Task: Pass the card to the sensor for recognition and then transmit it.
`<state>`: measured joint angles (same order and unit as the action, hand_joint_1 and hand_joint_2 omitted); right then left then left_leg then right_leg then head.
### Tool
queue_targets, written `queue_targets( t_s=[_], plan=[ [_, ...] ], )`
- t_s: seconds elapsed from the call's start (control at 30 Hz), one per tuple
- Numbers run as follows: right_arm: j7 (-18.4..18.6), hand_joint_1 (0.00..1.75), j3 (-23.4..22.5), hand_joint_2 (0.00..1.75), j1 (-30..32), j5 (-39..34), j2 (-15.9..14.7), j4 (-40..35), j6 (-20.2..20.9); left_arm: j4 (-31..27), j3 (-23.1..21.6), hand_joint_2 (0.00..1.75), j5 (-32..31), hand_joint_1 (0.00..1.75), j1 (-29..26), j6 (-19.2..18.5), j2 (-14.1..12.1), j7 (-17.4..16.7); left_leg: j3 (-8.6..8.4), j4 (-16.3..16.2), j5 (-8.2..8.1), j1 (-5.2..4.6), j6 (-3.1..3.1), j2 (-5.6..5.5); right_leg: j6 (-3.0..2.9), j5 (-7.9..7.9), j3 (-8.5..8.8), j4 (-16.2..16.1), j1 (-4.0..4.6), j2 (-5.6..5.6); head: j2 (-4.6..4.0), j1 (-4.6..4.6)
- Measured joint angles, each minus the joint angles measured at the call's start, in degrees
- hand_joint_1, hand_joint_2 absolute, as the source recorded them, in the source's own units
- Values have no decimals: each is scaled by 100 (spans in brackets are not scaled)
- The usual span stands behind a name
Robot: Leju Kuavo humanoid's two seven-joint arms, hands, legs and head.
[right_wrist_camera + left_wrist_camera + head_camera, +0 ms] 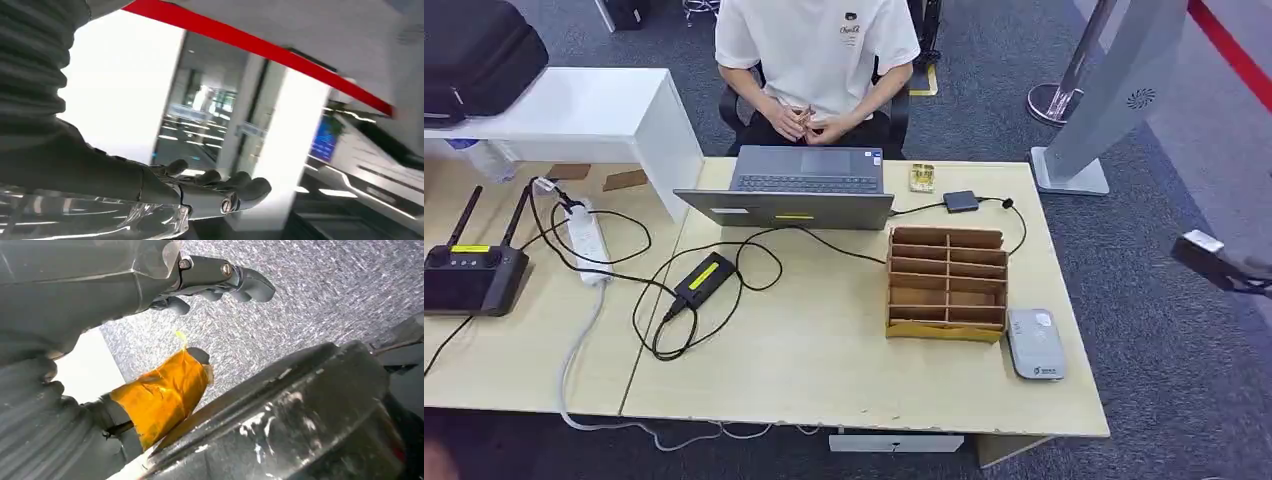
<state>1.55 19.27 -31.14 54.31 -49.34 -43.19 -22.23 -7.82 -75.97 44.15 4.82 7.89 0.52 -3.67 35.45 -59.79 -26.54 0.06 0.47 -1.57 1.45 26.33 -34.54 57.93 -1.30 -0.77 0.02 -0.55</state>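
A wooden card rack (pixel 947 283) with several slots stands on the right half of the table (pixel 824 370). A flat grey-white sensor pad (pixel 1036 343) lies just right of the rack. A small yellow item (pixel 922 177) lies beside the laptop; I cannot tell if it is the card. My left hand (pixel 220 280) hangs over grey carpet, fingers apart, its orange-taped thumb (pixel 162 395) away from them, holding nothing. My right hand (pixel 215 192) stretches its fingers into the room with nothing in it. A dark blurred part of my right arm (pixel 1219 262) shows off the table's right side.
An open laptop (pixel 799 188) sits at the table's far edge, with a person (pixel 816 60) seated behind it. A small black box (pixel 961 201), a power brick (pixel 703 278) and cables lie around it. A remote controller (pixel 469 275) and power strip (pixel 587 240) lie left. A grey stand (pixel 1104 110) rises at the right.
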Motion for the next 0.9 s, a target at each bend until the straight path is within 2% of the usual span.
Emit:
queue_targets(
  t_s=[0.07, 0.13, 0.37, 0.47, 0.57, 0.63, 0.67, 0.77, 0.9],
  plan=[
    [-9, 0, -527, 175, 571, -55, -203, 42, -70, 0, 0, 175, 24, 0, -1, 15, 2, -28, 1, 2, -6, 1, 2, 0, 2, 8, 2, 0, 0, -1, 0, 2],
    [-91, 0, -1055, 175, 1079, -5, -270, 144, -205, 0, 0, 175, 44, 0, -1, 17, 2, -55, 0, 3, -15, 0, 0, 2, 2, 9, 2, 1, 0, 1, 0, 2],
    [-184, 0, -2371, 175, 2011, 337, -179, 470, -210, 0, 0, 175, 94, 0, 6, 61, 11, -85, -18, 6, -26, 1, -2, 25, -1, 12, 0, 1, 0, 30, 0, 0],
    [-341, 0, -2896, 175, 2342, 553, 176, 943, -556, 0, 0, 175, 81, 0, 10, 172, 39, -129, -31, 6, -28, 8, -6, 22, -6, 24, 22, -5, 13, 26, 0, -2],
    [-365, 0, -3381, 175, 2655, 654, 871, 1590, -997, 0, 0, 175, 83, 0, 10, 238, 68, -221, -39, 7, -38, 19, -18, 18, -15, 32, 35, -6, 26, 17, 0, 9],
    [-319, 0, -3575, 175, 2826, 719, 1317, 1952, -1071, 0, 0, 175, 111, 0, 14, 319, 77, -304, -46, 14, -42, 18, -20, 26, -21, 36, 32, -3, 17, 26, 0, -2],
    [-240, 0, -3632, 175, 2869, 770, 1525, 2119, -1082, 0, 0, 0, 122, 0, 16, 361, 79, -323, -51, 17, -42, 17, -20, 34, -21, 36, 32, -3, 20, 34, 0, -2],
    [-41, 0, -3713, 175, 3007, 846, 2014, 2494, -1009, 0, 0, 0, 179, 0, 19, 426, 87, -389, -57, 22, -46, 18, -28, 39, -31, 41, 31, -1, 23, 40, 0, 0],
    [15, 0, -3724, 175, 3022, 877, 2125, 2571, -964, 0, 0, 0, 190, 0, 19, 435, 87, -426, -58, 23, -46, 18, -29, 42, -31, 41, 31, -1, 22, 41, 0, 0]
  ],
)
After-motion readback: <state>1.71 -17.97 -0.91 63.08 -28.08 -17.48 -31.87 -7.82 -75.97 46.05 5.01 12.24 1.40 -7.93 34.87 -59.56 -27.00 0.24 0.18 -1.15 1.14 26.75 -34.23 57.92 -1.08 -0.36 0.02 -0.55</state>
